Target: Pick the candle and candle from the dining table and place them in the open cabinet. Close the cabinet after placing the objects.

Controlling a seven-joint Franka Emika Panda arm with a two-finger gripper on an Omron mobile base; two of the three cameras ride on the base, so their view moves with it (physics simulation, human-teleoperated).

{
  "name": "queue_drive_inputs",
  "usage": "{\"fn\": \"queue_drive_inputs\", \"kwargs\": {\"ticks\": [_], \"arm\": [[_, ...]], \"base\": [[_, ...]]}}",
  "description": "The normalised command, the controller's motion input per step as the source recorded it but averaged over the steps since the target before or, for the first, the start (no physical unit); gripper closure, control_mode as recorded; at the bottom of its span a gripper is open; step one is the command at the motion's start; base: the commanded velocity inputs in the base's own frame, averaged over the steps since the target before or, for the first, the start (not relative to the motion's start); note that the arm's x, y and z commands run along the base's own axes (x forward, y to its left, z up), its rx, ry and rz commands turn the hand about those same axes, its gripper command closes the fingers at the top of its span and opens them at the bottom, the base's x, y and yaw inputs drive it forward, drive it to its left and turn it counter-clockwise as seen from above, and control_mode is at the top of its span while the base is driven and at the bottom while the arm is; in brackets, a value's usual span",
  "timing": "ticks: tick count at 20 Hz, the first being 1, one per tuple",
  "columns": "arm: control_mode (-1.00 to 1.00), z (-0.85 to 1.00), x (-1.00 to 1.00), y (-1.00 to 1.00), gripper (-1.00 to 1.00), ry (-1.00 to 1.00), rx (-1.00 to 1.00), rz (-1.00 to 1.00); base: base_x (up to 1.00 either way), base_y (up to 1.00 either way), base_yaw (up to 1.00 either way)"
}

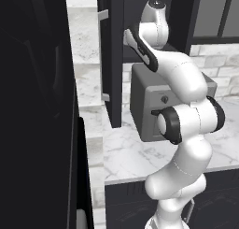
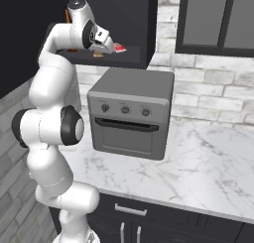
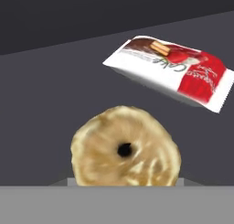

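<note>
The candle point(image 3: 123, 150) is a pale beige round with a dark hole at its centre, seen end-on and very close in the hand view. My gripper point(image 2: 101, 50) reaches into the open dark cabinet point(image 2: 130, 58) and is open, the candle resting on the shelf just ahead of it. The fingertips themselves are hidden in the hand view. The cabinet's solid door point(image 1: 112, 60) stands swung open to the left of my arm. The dining table is out of view.
A red-and-white snack packet point(image 3: 173, 72) lies on the shelf just beyond the candle, also seen toward the back of the cabinet shelf. Below stands a grey toaster oven point(image 2: 131, 113) on the marble counter point(image 2: 203, 167). Grey-paned cabinets point(image 2: 218, 19) hang to the right.
</note>
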Motion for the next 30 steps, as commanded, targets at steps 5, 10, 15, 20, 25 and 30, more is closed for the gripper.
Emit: {"fn": "queue_drive_inputs", "kwargs": {"ticks": [5, 10, 15, 20, 25, 30], "arm": [[-1.00, -0.02, 0.22, 0.04, 1.00, 0.00, 0.00, 0.00], [-1.00, -0.02, 0.22, 0.04, 1.00, 0.00, 0.00, 0.00], [-1.00, -0.03, 0.20, 0.03, 1.00, 0.00, 0.00, 0.00], [-1.00, -0.08, 0.18, 0.01, 1.00, 0.00, 0.00, 0.00], [-1.00, -0.12, 0.17, 0.07, 1.00, 0.00, 0.00, 0.00], [-1.00, -0.10, 0.19, 0.11, -1.00, 0.00, 0.00, 0.00]], "base": [[0.00, 0.00, 0.00], [0.00, 0.00, 0.00], [0.00, 0.00, 0.00], [0.00, 0.00, 0.00], [0.00, 0.00, 0.00], [0.00, 0.00, 0.00]]}}
